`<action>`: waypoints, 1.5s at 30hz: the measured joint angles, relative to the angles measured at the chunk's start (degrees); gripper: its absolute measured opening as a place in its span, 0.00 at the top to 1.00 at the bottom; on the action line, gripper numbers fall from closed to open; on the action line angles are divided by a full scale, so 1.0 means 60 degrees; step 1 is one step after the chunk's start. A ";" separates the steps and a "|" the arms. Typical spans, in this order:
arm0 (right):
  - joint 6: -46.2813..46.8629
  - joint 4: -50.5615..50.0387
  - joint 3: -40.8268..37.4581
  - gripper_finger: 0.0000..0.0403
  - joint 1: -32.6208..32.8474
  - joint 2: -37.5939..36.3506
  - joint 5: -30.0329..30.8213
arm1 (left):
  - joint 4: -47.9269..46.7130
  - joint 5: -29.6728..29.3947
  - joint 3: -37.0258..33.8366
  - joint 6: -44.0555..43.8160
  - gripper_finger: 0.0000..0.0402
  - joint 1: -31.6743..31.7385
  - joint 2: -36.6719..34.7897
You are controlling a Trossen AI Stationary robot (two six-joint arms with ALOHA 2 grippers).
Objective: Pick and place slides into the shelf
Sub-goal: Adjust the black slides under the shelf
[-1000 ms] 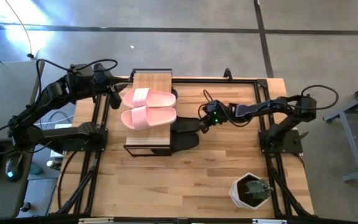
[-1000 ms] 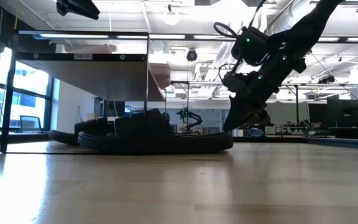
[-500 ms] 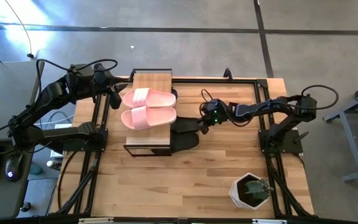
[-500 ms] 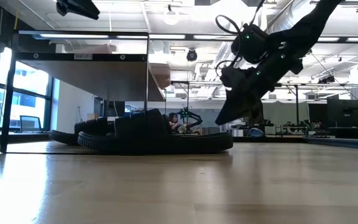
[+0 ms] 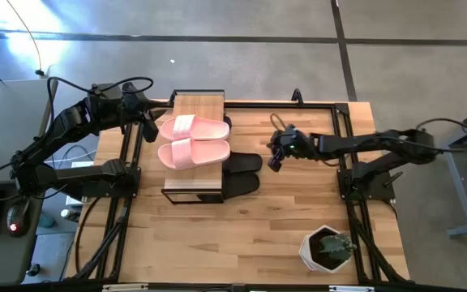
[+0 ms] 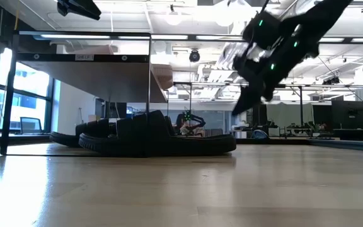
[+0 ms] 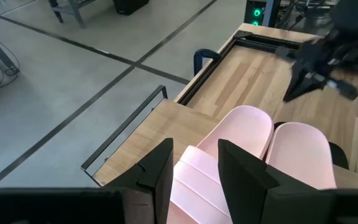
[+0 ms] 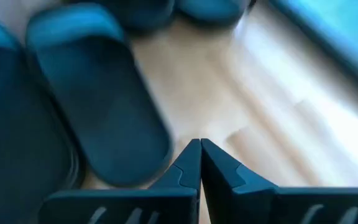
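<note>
The right gripper [image 5: 272, 160] is lifting away from the black slides [image 5: 242, 172], clenched and empty. On the table [image 5: 282, 235], the shelf [image 5: 194, 186] is carrying the pink slides [image 5: 193, 140], black ones lying beneath. The left gripper [image 7: 194, 171] is hovering part-open beside the pink pair, grasping nothing.

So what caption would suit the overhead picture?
Pink slides rest atop the shelf, black slides below; right gripper empty beside them.

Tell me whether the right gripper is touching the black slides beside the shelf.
Apart. In the high view the right gripper, shut and empty, sits clear of the black slides, bare table between them. The low view shows it raised above them.
</note>
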 joint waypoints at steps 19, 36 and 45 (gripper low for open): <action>0.0516 0.4309 -0.3529 1.00 0.1665 -0.1778 -0.2350 | -0.0216 -0.0017 0.0000 0.0161 0.72 0.0000 0.0003; 0.1652 0.7712 -0.3479 1.00 0.2417 0.2088 -0.0908 | -0.0274 -0.0017 0.0000 -0.0090 0.72 0.0000 0.0025; 0.1267 0.7791 -0.2295 1.00 0.2643 0.3144 -0.1416 | -0.0270 0.0013 0.0000 -0.0093 0.72 0.0000 0.0038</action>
